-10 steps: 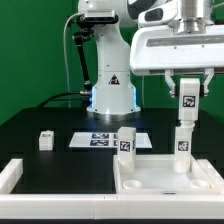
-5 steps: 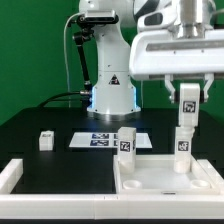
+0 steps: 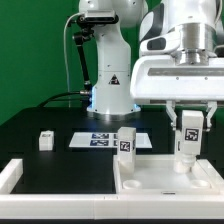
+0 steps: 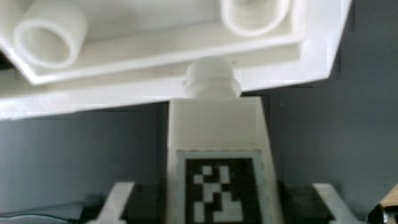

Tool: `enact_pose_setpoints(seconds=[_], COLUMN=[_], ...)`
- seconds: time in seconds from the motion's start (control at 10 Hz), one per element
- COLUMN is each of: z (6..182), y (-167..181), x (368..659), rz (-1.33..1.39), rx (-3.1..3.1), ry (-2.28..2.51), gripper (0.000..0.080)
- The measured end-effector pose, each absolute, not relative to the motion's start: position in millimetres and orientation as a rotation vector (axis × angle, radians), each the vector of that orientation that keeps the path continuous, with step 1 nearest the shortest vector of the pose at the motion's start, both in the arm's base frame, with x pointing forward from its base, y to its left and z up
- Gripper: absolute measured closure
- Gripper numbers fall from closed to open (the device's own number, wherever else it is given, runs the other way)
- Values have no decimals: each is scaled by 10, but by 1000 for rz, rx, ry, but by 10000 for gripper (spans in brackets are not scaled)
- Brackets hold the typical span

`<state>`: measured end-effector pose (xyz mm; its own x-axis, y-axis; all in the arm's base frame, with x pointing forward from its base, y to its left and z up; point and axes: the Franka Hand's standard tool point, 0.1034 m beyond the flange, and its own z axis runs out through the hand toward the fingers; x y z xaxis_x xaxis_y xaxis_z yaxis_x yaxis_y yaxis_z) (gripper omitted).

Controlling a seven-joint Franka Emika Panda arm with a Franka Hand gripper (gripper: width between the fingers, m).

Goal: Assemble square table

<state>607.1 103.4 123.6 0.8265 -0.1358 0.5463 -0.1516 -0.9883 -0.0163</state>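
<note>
Panel of the square table, flat beneath the jaws. Gripper clamped on a leg, upright, long axis vertical. Second leg upright on the panel, to one side of the jaws. Third leg well beyond it on the black tabletop. The wrist view shows the held leg's stud, aimed at the panel's edge beside two round tube ends.
</note>
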Motion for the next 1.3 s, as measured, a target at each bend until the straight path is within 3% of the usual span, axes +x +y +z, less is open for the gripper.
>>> enact_pose_setpoints(seconds=[0.3,0.8,1.3], z=[1216,919,841], y=[1023,1246,1245], x=[6069,6072,6029], rz=[888,936,913], rx=[2969,2958,2951], ry=[-207,-214,-158], gripper=[509,509,509])
